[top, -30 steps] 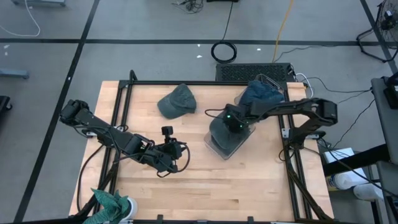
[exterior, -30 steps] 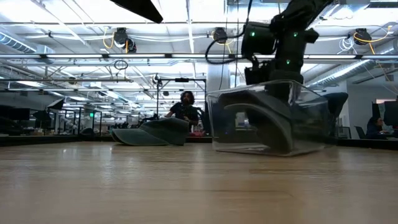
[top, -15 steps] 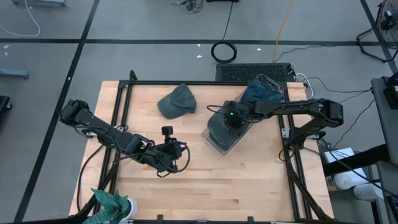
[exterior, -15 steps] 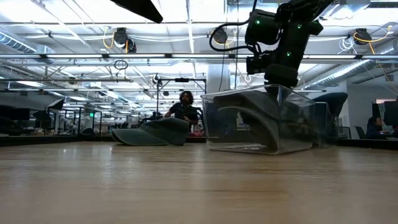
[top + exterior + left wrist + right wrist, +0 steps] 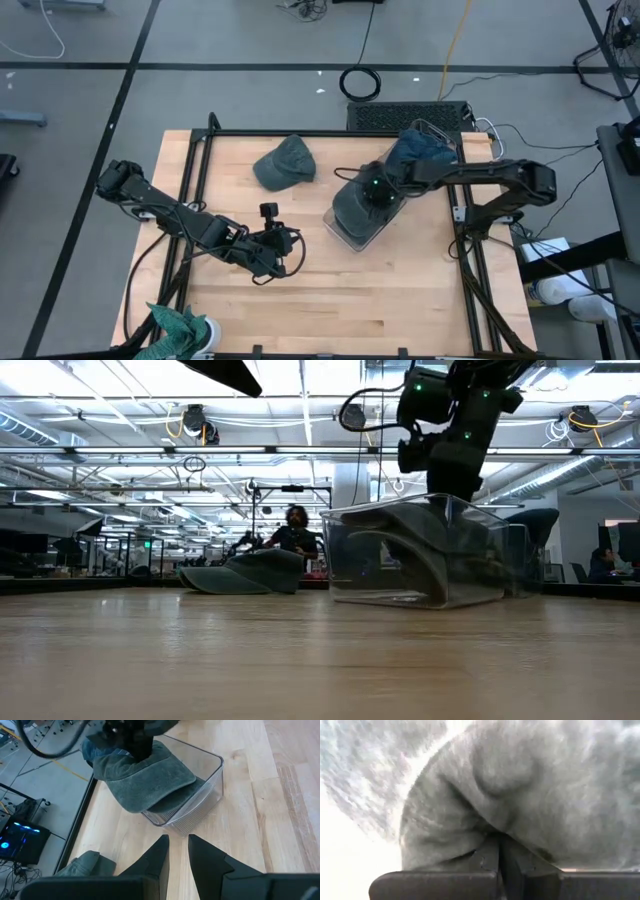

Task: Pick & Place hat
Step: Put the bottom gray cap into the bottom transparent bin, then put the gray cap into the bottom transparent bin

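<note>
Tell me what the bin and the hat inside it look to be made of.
The clear rectangular bin looks like glossy rigid plastic: the table shows through its walls. The grey-green cap in it looks like soft matte woven cloth, probably cotton, since it folds and creases.

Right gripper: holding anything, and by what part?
Yes. The right gripper is shut on the grey-green fabric cap's crown, over the clear plastic bin.

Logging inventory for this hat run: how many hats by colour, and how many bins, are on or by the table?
Grey-green hats: 2, one loose, one in the bin
Blue hats: 1
Teal hats: 0
Clear bins: 2
Total: 5
</note>
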`<move>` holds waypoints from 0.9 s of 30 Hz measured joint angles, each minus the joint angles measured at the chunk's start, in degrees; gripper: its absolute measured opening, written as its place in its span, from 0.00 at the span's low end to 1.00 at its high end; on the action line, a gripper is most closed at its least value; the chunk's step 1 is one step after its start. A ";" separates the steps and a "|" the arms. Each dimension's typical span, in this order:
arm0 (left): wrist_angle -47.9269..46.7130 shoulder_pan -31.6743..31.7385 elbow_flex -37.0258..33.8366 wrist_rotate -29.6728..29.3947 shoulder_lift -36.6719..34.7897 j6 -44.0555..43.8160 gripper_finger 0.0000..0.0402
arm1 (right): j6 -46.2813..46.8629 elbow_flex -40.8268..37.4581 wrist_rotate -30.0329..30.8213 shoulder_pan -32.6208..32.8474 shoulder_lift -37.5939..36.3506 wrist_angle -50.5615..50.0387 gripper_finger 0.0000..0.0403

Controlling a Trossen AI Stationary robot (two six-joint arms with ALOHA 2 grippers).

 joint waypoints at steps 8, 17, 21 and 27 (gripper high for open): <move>0.00 0.00 0.00 0.00 0.00 -0.15 0.20 | 1.39 0.02 0.06 0.00 -6.39 0.13 0.00; 0.20 0.00 0.00 0.02 0.00 -3.63 0.20 | 0.28 0.02 -0.06 1.50 -15.57 0.48 0.00; 0.54 -0.01 0.00 0.02 0.00 -8.01 0.20 | -1.84 0.02 -0.07 5.12 -18.87 3.86 0.00; 0.33 0.00 0.00 0.02 0.00 -8.77 0.20 | -5.24 -6.80 -0.14 12.99 -24.02 20.77 0.00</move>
